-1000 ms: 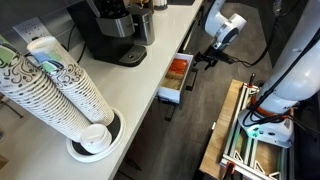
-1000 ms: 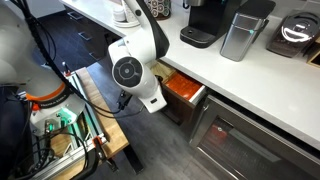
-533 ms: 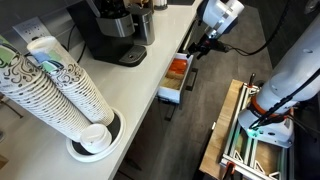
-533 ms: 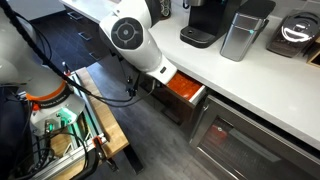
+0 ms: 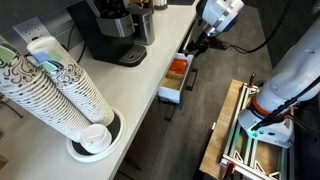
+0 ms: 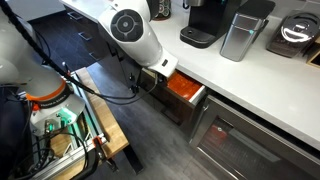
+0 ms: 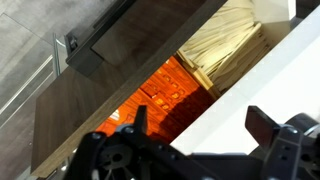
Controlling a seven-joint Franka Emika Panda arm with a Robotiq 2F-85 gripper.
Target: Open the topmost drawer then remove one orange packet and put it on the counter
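Note:
The topmost drawer [image 5: 170, 92] stands pulled out from under the counter [image 5: 150, 75]; it also shows in an exterior view [image 6: 196, 97]. It holds a mass of orange packets [image 5: 176, 68], seen too in an exterior view [image 6: 182, 87] and in the wrist view [image 7: 160, 95]. Pale wooden sticks [image 7: 225, 40] fill its far compartment. My gripper [image 7: 200, 120] is open and empty, hovering over the drawer's side and the counter edge [image 7: 240, 95]. In the second exterior view the arm hides the fingers [image 5: 200, 45].
A black coffee machine [image 5: 110, 30] and a metal canister [image 6: 240, 35] stand on the counter. Stacks of paper cups [image 5: 60, 90] fill the near end. A wooden frame with electronics [image 5: 245, 130] sits on the floor. Dark cabinet fronts [image 6: 250, 140] lie below the drawer.
The arm has risen from beside the drawer front and swung up over the open drawer. The drawer has not moved in the last half second.

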